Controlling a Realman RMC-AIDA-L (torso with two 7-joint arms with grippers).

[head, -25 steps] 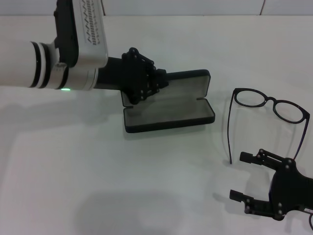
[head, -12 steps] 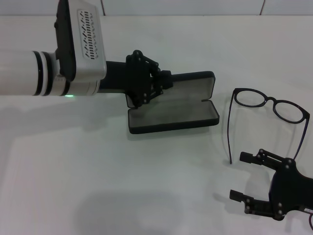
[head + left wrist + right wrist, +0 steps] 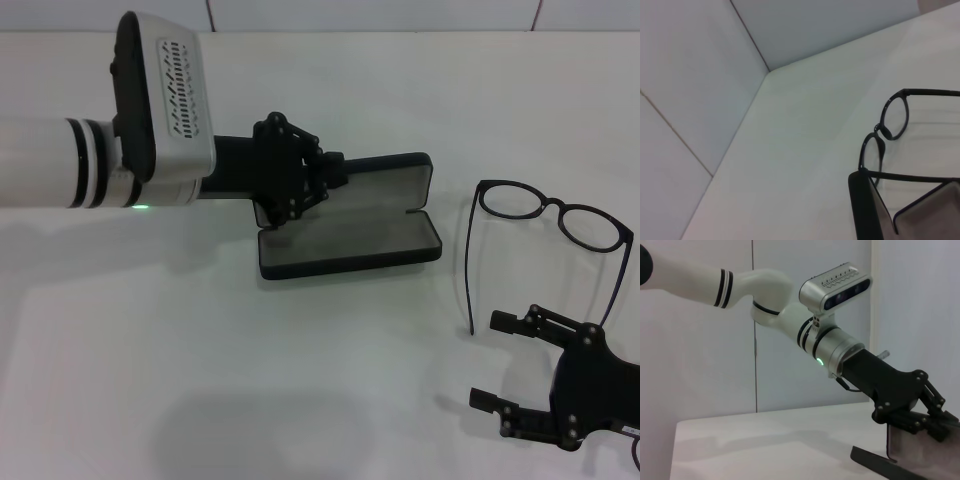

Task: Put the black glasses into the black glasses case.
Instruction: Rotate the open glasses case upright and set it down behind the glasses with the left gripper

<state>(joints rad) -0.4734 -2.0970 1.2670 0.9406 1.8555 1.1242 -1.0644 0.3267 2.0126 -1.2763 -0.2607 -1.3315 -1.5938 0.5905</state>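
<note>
Two grippers in our head view: left gripper [image 3: 318, 178] w/ jaws clenched on the raised lid of the black glasses case [image 3: 350, 235], which hangs open just above the white worktop [image 3: 250, 380], grey lining bare. Black glasses [image 3: 553, 215] lie well apart to its right, unfolded. Right gripper [image 3: 505, 360] near them, jaws released.

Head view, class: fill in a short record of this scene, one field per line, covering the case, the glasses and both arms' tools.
case: black glasses case is held open just above the white table, grey lining up
glasses: black glasses rest on the table to the robot's right of the case, temples unfolded, outside it
left tool: left tool shut on the case's raised lid
right tool: right tool open, low near the glasses, touching nothing
</note>
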